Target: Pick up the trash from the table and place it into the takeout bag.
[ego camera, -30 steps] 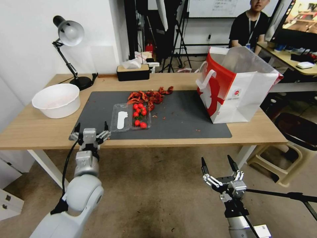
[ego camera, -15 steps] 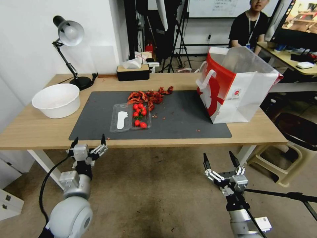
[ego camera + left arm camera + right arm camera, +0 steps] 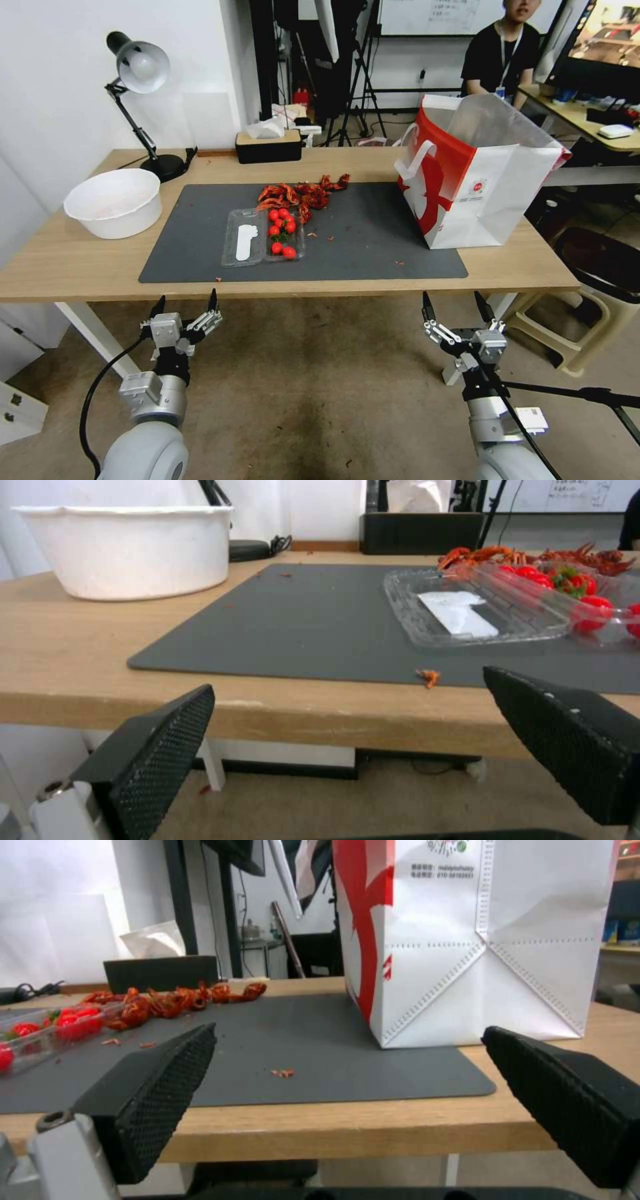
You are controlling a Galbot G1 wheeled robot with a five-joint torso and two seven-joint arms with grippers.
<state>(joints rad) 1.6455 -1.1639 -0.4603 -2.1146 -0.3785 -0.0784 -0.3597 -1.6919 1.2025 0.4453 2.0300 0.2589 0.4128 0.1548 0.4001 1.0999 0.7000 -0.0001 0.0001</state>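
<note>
Two grippers hang in front of the bench's front edge, both spread wide and holding nothing — the left gripper at about 7 o'clock in the head view, the right gripper at about 5 o'clock. Neither touches the bench; by my reading they are still moving, a little above bench-top height.

Up top, the bag stands upright at 2 o'clock on the mat's far right corner, mouth open to the ceiling — set so things can drop straight in. No can, cups or bundle on the mat, but the trash, the red shells, still lies there, and the bag's inside is hidden. What remains: a clear box of tomatoes at mat centre, a heap of red shells just behind it, and a white bowl at 10 o'clock. A few red crumbs dot the mat.
</note>
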